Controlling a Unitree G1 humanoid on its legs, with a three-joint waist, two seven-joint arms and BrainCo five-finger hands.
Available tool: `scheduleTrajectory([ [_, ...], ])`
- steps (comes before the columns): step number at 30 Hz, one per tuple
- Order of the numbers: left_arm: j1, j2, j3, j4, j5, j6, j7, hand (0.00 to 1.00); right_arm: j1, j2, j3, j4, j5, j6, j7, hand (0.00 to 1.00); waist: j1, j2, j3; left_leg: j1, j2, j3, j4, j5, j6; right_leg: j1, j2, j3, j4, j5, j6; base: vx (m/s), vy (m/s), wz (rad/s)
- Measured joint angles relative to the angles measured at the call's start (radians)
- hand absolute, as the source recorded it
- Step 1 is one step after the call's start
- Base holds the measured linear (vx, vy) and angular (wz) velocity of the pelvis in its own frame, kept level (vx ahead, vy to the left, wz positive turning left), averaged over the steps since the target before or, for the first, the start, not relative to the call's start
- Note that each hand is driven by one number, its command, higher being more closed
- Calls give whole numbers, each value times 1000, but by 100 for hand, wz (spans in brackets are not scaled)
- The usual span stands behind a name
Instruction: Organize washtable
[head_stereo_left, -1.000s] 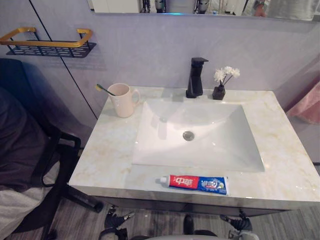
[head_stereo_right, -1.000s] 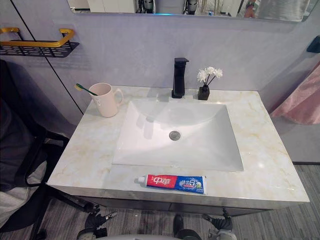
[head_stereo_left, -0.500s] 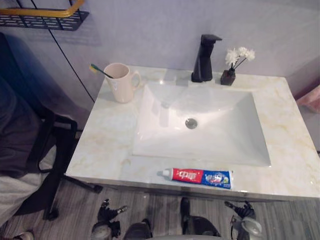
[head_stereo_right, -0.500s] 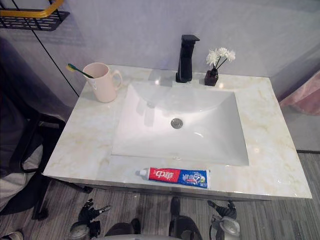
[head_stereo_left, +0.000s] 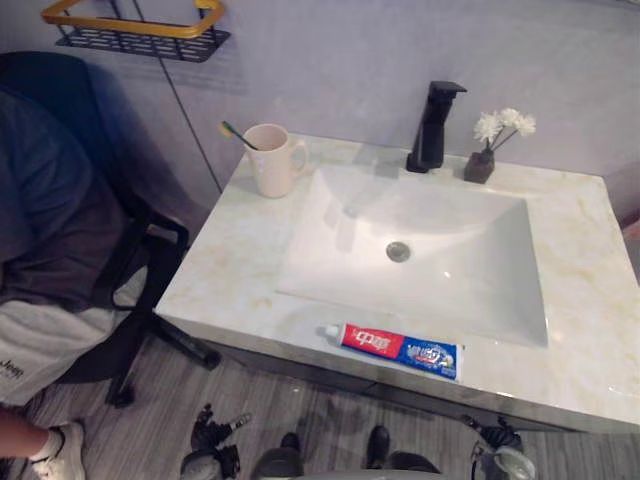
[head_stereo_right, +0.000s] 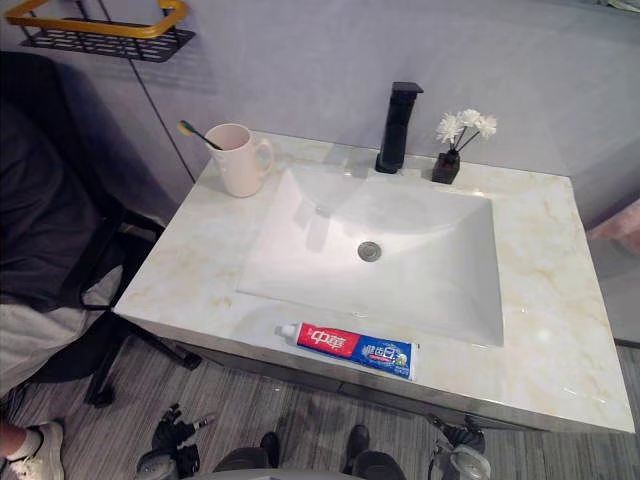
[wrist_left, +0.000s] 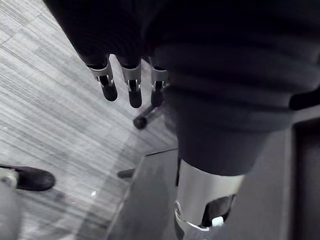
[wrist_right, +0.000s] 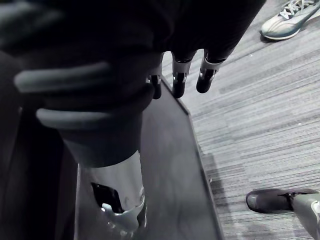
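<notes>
On our cream marble counter (head_stereo_left: 225, 270), a pink ceramic mug (head_stereo_left: 272, 160) holds a green toothbrush (head_stereo_left: 236, 134), back left; a red-and-blue toothpaste tube (head_stereo_left: 398, 349) lies at the front edge. Our left hand (wrist_left: 132, 86) and right hand (wrist_right: 179, 76) hang, fingers released.

Counter (head_stereo_left: 225, 275) left of sink (head_stereo_left: 450, 290) open — mug (head_stereo_left: 272, 162), faucet (head_stereo_left: 433, 125), vase (head_stereo_left: 480, 165) line the back.

Camera swung; nothing on the washtable (head_stereo_left: 225, 270) has moved.
The whole view has shifted: the washtable now slants down toward the right, the shelf (head_stereo_left: 150, 42) is back in full at upper left, and a person's shoe (head_stereo_left: 62, 450) shows more fully at lower left.
</notes>
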Motion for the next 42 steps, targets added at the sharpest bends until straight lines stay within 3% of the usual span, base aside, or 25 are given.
scheduleTrajectory([
  [6,54,2,116,-411,-32,-18,26,0,42,-2,-37,-23,19,0,4,0,24,35,-9,3,-7,-45,-4,1,0,42,-5,-50,-10,-2,2,-62,5,24],
  [10,65,12,229,-665,-33,-36,52,0,68,-4,-38,-23,30,0,14,0,26,43,-15,-1,-10,-76,3,0,1,40,-13,-82,28,-32,9,-21,8,21],
  [12,66,36,234,-770,-19,-43,66,0,85,-5,-39,-23,45,0,28,0,27,43,-19,1,-12,-86,5,1,1,31,-20,-93,66,-57,9,9,12,22],
  [17,48,123,225,-1067,62,-91,68,0,99,-5,-42,-22,49,0,52,0,22,45,-23,15,-16,-108,21,0,3,22,-29,-103,123,-92,0,47,7,9],
  [20,-8,148,114,-1205,83,-137,58,0,99,-5,-41,-21,56,0,61,0,14,51,-27,14,-18,-122,21,2,6,13,-30,-106,132,-101,-2,6,-8,5],
  [21,-23,162,37,-1239,100,-157,41,0,97,-7,-36,-21,56,-1,71,0,-4,54,-28,14,-19,-125,21,4,9,15,-30,-107,132,-102,-3,17,-6,5],
  [22,-23,170,7,-1250,108,-159,35,0,95,-7,-33,-21,56,-2,73,0,-8,55,-29,14,-20,-127,20,6,13,15,-31,-108,131,-102,-3,0,0,0],
  [25,-52,228,-231,-1245,180,-163,-27,0,96,-24,17,-20,54,-6,91,0,-36,63,-36,16,-25,-125,11,16,23,9,-36,-104,131,-109,8,-3,1,-3],
  [28,-72,270,-350,-1205,246,-162,-75,0,96,-28,53,-20,52,-9,93,0,-48,55,-45,21,-25,-111,-2,30,27,1,-40,-90,128,-108,8,1,7,-14],
  [34,-94,321,-498,-1079,402,-144,-168,0,86,-32,92,-14,44,-14,96,0,-60,42,-53,23,-28,-82,-34,62,23,0,-35,-50,50,-56,6,-1,5,-21],
  [42,-140,328,-607,-910,590,-127,-191,0,87,-31,101,-16,23,-24,95,0,-66,5,-60,11,-33,-52,-52,62,22,24,-19,-26,-78,37,14,-14,22,-13],
])
